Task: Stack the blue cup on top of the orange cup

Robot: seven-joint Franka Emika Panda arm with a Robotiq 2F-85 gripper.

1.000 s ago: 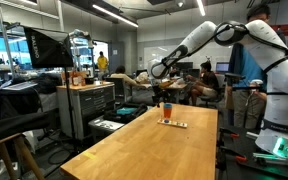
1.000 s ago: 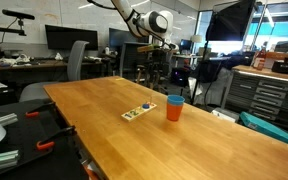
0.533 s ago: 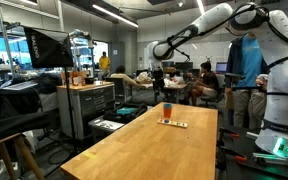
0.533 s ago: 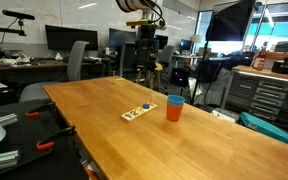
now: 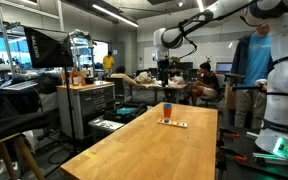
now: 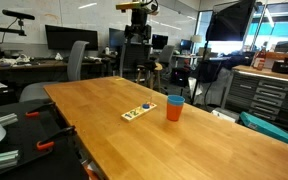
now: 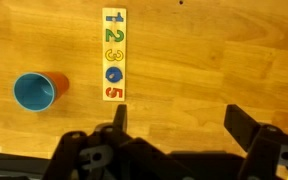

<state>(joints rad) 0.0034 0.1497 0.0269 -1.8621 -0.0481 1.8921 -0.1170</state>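
Arm (image 5: 199, 20) risen higher since earlier; pincer (image 7: 176, 125) wide open, empty; blue cup (image 7: 32, 92) inside orange cup (image 7: 61, 85), well apart from it.

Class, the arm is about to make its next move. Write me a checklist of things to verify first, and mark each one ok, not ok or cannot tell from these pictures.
1. The blue cup sits nested inside the orange cup: ok.
2. The nested cups stand upright on the table: ok.
3. The gripper is open with nothing between its fingers: ok.
4. The gripper is raised well clear of the cups: ok.
5. The number board lies apart from the cups: ok.
6. The blue cup is seated fully down: cannot tell.
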